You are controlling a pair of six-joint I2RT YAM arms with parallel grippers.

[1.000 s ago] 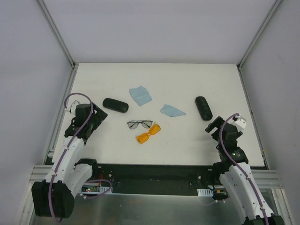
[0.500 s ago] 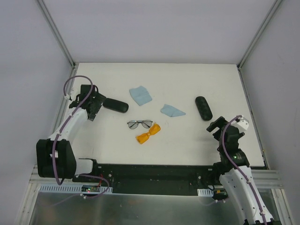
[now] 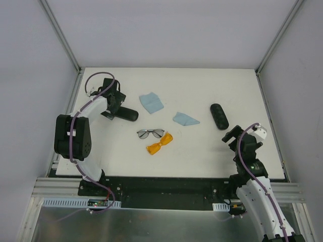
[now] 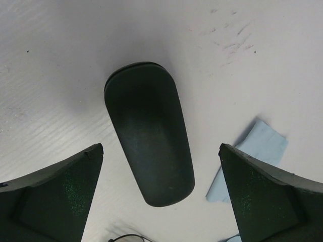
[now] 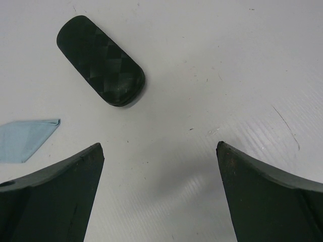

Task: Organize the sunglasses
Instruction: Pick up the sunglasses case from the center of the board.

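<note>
Soft, even overhead light keeps all three views bright, and the white table (image 3: 202, 151) shows no glare. In the left wrist view the black case (image 4: 151, 136) throws a faint, diffuse shadow toward 11 o'clock. Table grain and scratches look sharp in both wrist views.

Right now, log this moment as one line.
left end effector: open, over black case | right end effector: open, empty | wire sunglasses, orange sunglasses: untouched

The top view looks down from high behind the near edge across the whole tabletop (image 3: 202, 146). Close wrist views face down: left shares the smooth case (image 4: 149, 136), right the textured case (image 5: 101, 60).
</note>
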